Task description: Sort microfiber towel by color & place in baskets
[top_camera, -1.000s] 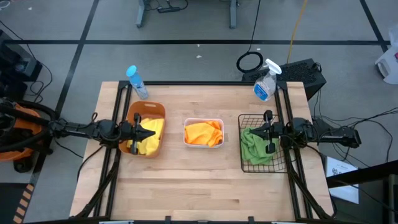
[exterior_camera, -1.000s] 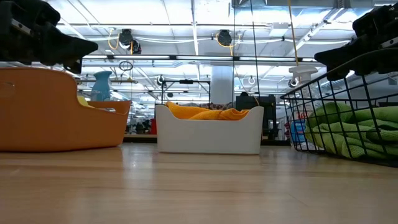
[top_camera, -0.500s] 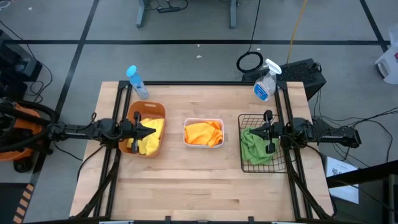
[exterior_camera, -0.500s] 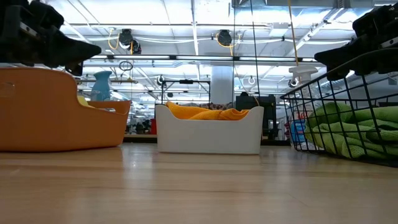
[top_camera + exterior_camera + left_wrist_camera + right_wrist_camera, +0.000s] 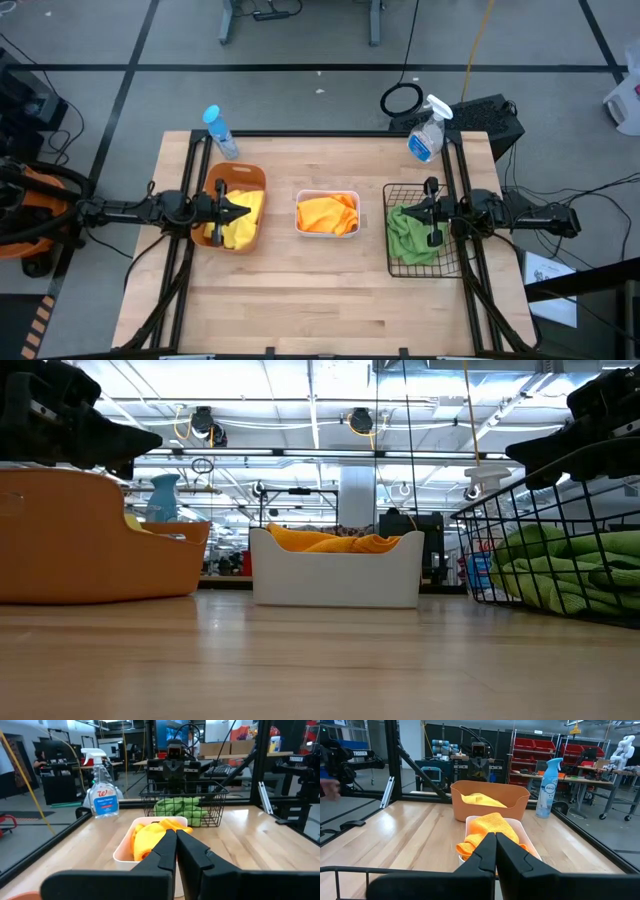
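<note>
Table: bare wooden top [image 5: 330,290] along the near edge; every container sits in one row across the middle.
Left gripper [image 5: 243,211]: fingers pressed together, holding nothing, hovering over the orange-brown tub [image 5: 247,178] toward the left edge.
Yellow towels [image 5: 238,225]: lying inside the orange-brown tub, under the left gripper.
White tub [image 5: 327,196]: at the table's centre, between the other two containers, apart from both.
Orange towels [image 5: 328,214]: heaped inside the white tub, bulging above its rim in the low view.
Right gripper [image 5: 409,213]: fingers pressed together, holding nothing, hovering over the black wire basket [image 5: 400,262] toward the right edge.
Green towels [image 5: 409,236]: bunched inside the wire basket, below the right gripper.
Blue bottle [image 5: 220,132]: upright near the far left corner, behind the orange-brown tub.
Clear spray bottle [image 5: 427,131]: with white trigger head, near the far right corner, behind the wire basket.
</note>
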Robot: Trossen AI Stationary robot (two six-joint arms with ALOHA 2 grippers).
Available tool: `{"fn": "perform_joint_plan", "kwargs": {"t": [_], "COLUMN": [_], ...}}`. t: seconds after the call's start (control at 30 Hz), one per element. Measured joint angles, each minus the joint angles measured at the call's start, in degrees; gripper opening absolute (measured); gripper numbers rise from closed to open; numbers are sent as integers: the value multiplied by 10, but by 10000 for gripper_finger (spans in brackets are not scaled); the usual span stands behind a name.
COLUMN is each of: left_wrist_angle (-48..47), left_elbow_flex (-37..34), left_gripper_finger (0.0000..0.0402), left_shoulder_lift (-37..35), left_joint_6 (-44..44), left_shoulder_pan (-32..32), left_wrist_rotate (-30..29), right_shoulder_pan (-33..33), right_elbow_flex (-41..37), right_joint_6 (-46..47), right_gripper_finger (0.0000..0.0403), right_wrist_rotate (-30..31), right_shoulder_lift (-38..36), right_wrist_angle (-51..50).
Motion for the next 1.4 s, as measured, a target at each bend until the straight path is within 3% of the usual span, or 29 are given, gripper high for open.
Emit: {"fn": "perform_joint_plan", "kwargs": {"t": [1.4], "left_wrist_angle": [12], "left_elbow_flex": [0], "left_gripper_finger": [20], "left_shoulder_lift": [0], "left_joint_6": [0], "left_shoulder_pan": [0], "left_wrist_rotate": [-3], "right_shoulder_pan": [0], "right_elbow_flex": [0], "right_joint_6": [0], "right_gripper_finger": [0], "right_wrist_rotate": [0], "right_shoulder_lift": [0], "right_wrist_angle": [0]}}
